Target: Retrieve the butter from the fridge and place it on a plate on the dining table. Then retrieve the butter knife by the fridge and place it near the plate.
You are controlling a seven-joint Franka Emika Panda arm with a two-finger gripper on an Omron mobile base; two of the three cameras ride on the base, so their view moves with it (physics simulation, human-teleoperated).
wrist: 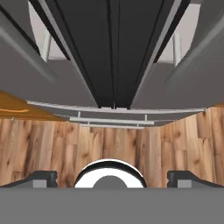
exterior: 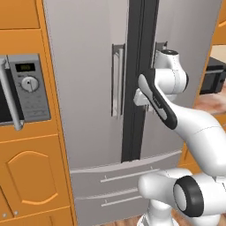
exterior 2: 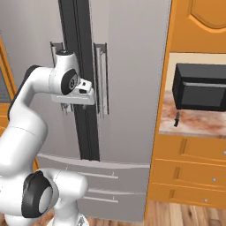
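Fridge [exterior: 88, 88] both doors shut, butter presumably inside, can't see it. Tool [wrist: 112, 177] released, jaws wide apart, nothing held; it hangs in front of the dark centre strip [exterior 2: 77, 88], pointing down toward the wood floor [wrist: 52, 144] per hand view. Wrist sits between the left door handle [exterior: 117, 79] and the right door handle [exterior 2: 101, 79], close to both, touching unclear.

Step in hand, my read: get a door open. To do it well: rotate the tool so the jaws straddle one vertical bar, fingers either side, grab mid-bar, then pull along the door's arc, not straight back. Right-hand door looks the better pick, though arm comes from the middle.

Small dark butter knife [exterior 2: 177, 119] stands on the marbled surface [exterior 2: 194, 123] at 3 o'clock of the fridge, under a black appliance [exterior 2: 198, 86]. Later job.

Room: microwave [exterior: 26, 86] and orange cabinets [exterior: 31, 176] tight at 9 o'clock, orange cabinet side flush at 3 o'clock. Door swing may hit arm elbow or base; two bottom drawers [exterior: 123, 185] near the base. Open space only backward.
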